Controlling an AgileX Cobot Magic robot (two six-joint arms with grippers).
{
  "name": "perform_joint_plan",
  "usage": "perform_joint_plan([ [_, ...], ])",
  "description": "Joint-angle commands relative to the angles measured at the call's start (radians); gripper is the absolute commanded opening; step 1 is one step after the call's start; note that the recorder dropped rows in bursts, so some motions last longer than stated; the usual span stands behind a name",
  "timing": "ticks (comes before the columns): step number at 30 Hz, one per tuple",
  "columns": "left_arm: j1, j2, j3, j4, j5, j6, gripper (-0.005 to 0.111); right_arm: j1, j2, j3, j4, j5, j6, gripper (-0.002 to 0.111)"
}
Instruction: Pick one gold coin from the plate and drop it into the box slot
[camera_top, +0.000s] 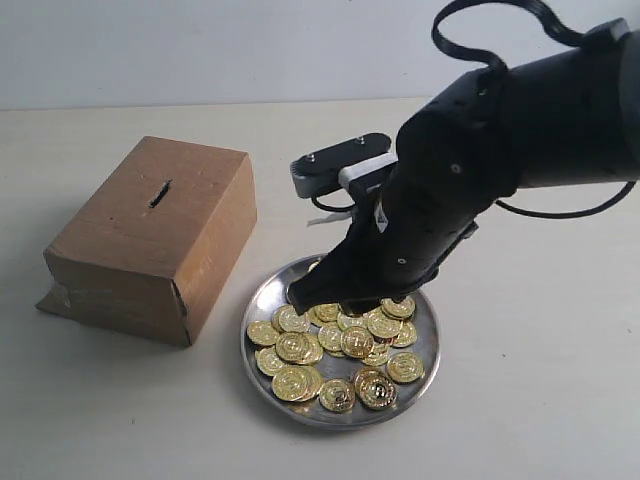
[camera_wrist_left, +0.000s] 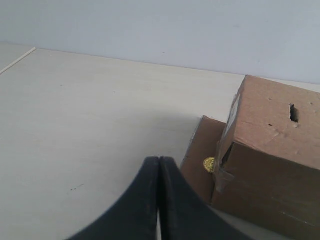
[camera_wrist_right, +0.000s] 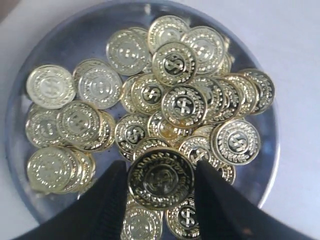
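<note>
Right fingers (camera_wrist_right: 220, 205) pinch one gold coin (camera_wrist_right: 161, 177) in the coin-heaped plate (camera_wrist_right: 65, 45).

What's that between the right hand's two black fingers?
One gold coin, edge to edge between the right hand's fingers, over the plate. The right wrist view shows it.

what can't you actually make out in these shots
Right wrist view: the frame edge cuts off part of the plate's rim. Whether the gold coin between the right end effector's fingers is clear of the pile is unclear.
Exterior view: the arm hides that grip and the plate's far side.
Left wrist view: the box runs off the frame. The yellow spot on its flap is too small to identify.
</note>
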Motion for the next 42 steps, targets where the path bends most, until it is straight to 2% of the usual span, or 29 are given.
perform_joint_plan([
  [1,0.001,-0.004,0.002,-0.002,-0.017,0.000,0.000,0.001,-0.070,-0.002,0.118,0.035,-0.211,0.025],
  [5,0.001,-0.004,0.002,-0.002,-0.017,0.000,0.000,0.001,-0.124,-0.002,0.208,0.035,-0.314,0.025],
  [14,0.001,-0.004,0.002,0.002,-0.017,0.003,0.000,0.001,-0.153,-0.002,0.213,0.032,-0.359,0.025],
  [18,0.001,-0.004,0.002,0.066,-0.023,-0.004,0.000,0.001,-0.153,-0.002,0.213,0.030,-0.359,0.025],
  [21,0.001,-0.004,0.002,-0.099,-0.128,-0.201,0.000,0.001,-0.153,-0.002,0.213,0.009,-0.359,0.025],
  [22,0.001,-0.004,0.002,-0.133,-0.209,-0.288,0.000,0.001,-0.153,-0.002,0.213,0.003,-0.359,0.025],
  [26,0.001,-0.004,0.002,-0.133,-0.367,-0.302,0.000,0.001,-0.153,-0.002,0.231,-0.012,-0.359,0.025],
  [27,0.001,-0.004,0.002,-0.133,-0.405,-0.354,0.000,0.001,-0.153,-0.002,0.232,-0.021,-0.359,0.025],
  [30,0.001,-0.004,0.002,-0.133,-0.415,-0.535,0.000,0.001,-0.153,-0.002,0.234,-0.024,-0.359,0.025],
  [32,-0.008,-0.004,-0.002,-0.131,-0.368,-0.575,0.001,0.001,-0.153,-0.002,0.237,-0.026,-0.359,0.025],
  [34,-0.027,0.015,-0.037,-0.126,-0.338,-0.563,0.007,0.001,-0.153,-0.002,0.237,-0.028,-0.359,0.025],
  [38,-0.139,0.179,-0.158,-0.125,-0.219,-0.521,0.038,0.001,-0.153,-0.002,0.237,-0.049,-0.371,0.025],
  [40,-0.208,0.282,-0.200,-0.125,-0.203,-0.521,0.046,0.001,-0.153,-0.002,0.237,-0.051,-0.397,0.025],
  [42,-0.268,0.369,-0.230,-0.125,-0.203,-0.507,0.046,0.001,-0.153,-0.002,0.237,-0.051,-0.407,0.025],
])
